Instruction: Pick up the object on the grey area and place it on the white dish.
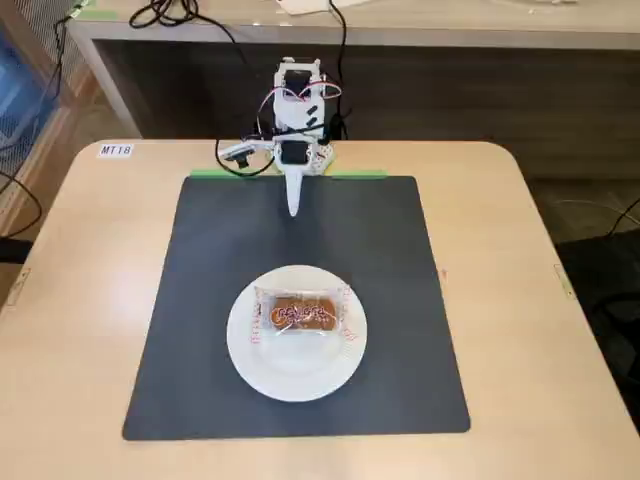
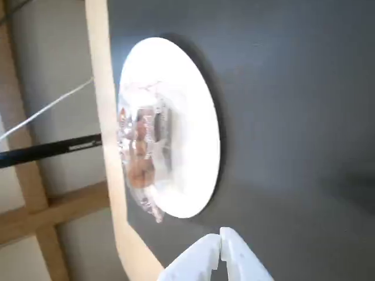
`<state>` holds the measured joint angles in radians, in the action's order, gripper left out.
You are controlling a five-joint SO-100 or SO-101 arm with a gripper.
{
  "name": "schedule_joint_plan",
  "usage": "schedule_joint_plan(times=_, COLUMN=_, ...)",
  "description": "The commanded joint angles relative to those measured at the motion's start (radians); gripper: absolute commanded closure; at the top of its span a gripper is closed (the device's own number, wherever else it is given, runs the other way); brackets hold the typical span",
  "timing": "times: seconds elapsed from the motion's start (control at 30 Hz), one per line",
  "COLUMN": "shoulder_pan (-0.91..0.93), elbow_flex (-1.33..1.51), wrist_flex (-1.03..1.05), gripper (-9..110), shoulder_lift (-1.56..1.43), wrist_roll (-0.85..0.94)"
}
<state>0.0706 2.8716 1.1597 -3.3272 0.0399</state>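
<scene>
The clear biscuit packet with red print lies flat on the white dish, which sits on the dark grey mat in the fixed view. My white gripper is folded back at the mat's far edge, well away from the dish, fingers together and empty. The wrist view lies on its side: the packet rests on the dish, and my gripper shows at the bottom edge with fingertips touching, holding nothing.
The mat lies on a light wooden table. The arm's base and its cables stand at the table's far edge, by green tape. A label is stuck at the far left corner.
</scene>
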Motion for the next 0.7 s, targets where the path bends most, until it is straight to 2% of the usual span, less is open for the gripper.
schedule_joint_plan(times=0.0, shoulder_pan=0.011, elbow_flex=0.034, wrist_flex=0.028, gripper=101, shoulder_lift=-0.023, wrist_roll=0.025)
schedule_joint_plan(times=0.67, shoulder_pan=0.003, elbow_flex=0.216, wrist_flex=0.015, gripper=101, shoulder_lift=-0.025, wrist_roll=0.041)
